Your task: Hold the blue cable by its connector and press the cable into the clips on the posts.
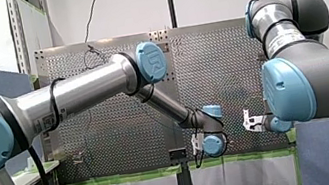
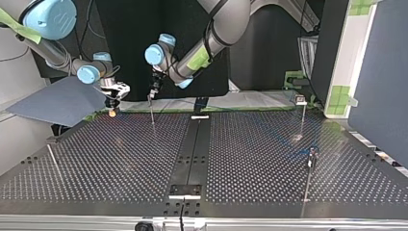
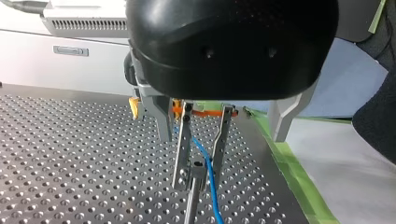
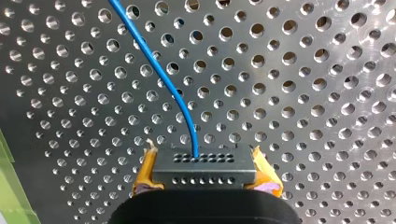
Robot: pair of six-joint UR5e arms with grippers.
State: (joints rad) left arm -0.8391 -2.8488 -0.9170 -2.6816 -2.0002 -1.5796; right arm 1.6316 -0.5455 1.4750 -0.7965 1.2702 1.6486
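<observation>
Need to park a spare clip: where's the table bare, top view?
Bare: table both sides of the centre rail, short of the right-hand posts. Crowded: far left, where my right pincer and my left pincer hang by a post.

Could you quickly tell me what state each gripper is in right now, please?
Left gripper: open, blue cable running between its fingers.
Right gripper: shut on the connector.

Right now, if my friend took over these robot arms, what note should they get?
My right gripper: fingers shut on the connector; the blue cable runs from it over the table.
My left gripper: fingers apart, astride the cable at a post's clip.
Done: connector held, cable at that post.
Left: seating there is unclear; press it in, then do the other posts.
</observation>
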